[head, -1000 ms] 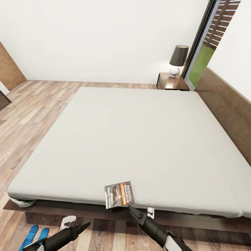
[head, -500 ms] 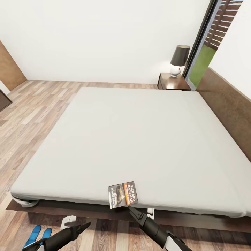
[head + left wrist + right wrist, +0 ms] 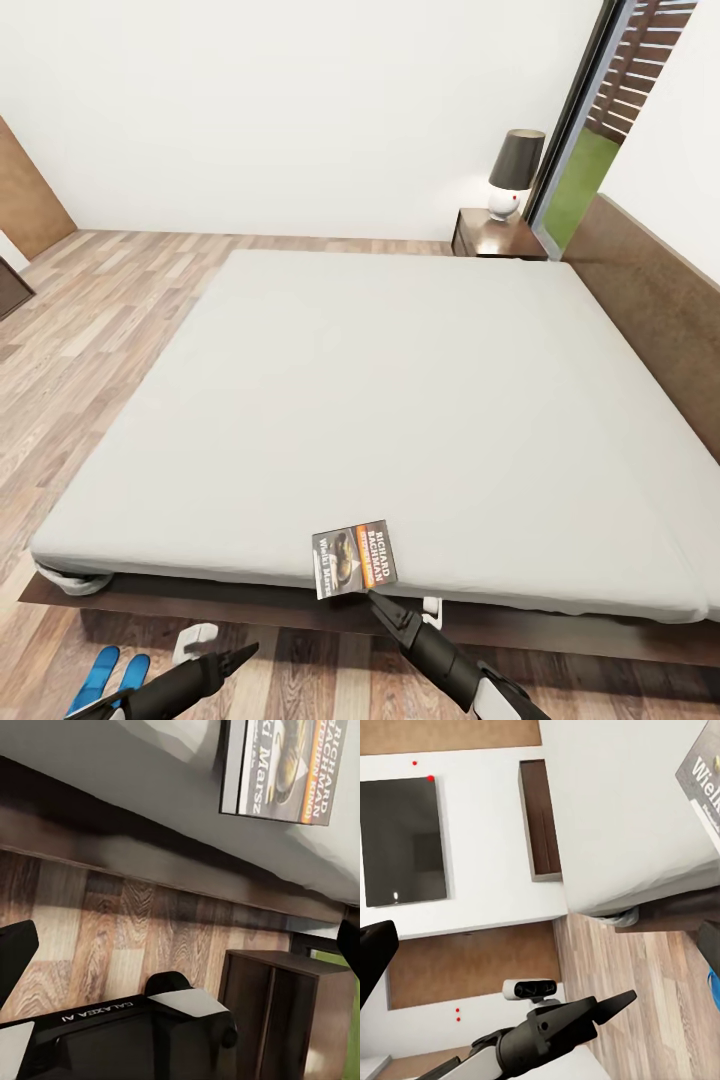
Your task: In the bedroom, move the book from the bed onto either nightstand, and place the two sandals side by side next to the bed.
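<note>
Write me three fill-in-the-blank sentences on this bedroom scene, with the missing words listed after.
1. The book lies at the near edge of the ____.
2. The lamp stands on the ____ beside the headboard.
3. The blue sandals lie on the wooden ____.

Missing words: bed; nightstand; floor

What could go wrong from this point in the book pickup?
The book lies at the mattress's near edge, partly overhanging; a nudge from the right gripper just below it may tip it to the floor. The nightstand sits across the bed, so a long carry follows.
</note>
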Tool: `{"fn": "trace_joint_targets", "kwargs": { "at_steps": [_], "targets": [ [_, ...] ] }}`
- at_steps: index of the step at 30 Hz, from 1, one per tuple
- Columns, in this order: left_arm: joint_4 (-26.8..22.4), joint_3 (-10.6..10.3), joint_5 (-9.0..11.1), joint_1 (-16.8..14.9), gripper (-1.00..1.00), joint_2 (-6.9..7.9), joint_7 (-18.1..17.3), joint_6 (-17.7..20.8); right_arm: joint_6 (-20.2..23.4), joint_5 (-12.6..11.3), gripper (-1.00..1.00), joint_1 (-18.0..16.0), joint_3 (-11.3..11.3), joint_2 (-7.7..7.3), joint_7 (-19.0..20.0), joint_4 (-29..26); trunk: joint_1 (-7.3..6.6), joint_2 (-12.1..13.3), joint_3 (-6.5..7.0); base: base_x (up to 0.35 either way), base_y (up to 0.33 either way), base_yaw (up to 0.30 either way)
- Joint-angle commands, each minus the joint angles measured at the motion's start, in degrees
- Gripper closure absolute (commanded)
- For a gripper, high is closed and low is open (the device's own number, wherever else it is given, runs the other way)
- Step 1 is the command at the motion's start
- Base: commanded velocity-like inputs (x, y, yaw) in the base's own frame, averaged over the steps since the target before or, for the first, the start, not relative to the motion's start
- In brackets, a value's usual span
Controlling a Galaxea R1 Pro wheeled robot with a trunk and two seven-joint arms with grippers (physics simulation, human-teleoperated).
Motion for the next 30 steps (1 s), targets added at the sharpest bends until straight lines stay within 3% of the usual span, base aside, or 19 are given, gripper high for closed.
{"fn": "trace_joint_targets", "kwargs": {
  "at_steps": [1, 30],
  "targets": [
    [0.0, -0.4, 0.6, 0.0, -1.0, 0.07, 0.0, 0.5, 0.5, -0.6, -1.0, 0.0, 0.3, -0.03, 0.1, 0.0, 0.0, 0.0, -0.04, 0.0, 0.0, 0.0],
    [0.0, -0.4, 0.6, 0.0, -1.0, 0.07, 0.0, 0.5, 0.5, -0.6, -1.0, 0.0, 0.3, -0.03, 0.1, 0.0, 5.93, -10.9, -4.89, 0.0, 0.0, 0.0]
  ]
}}
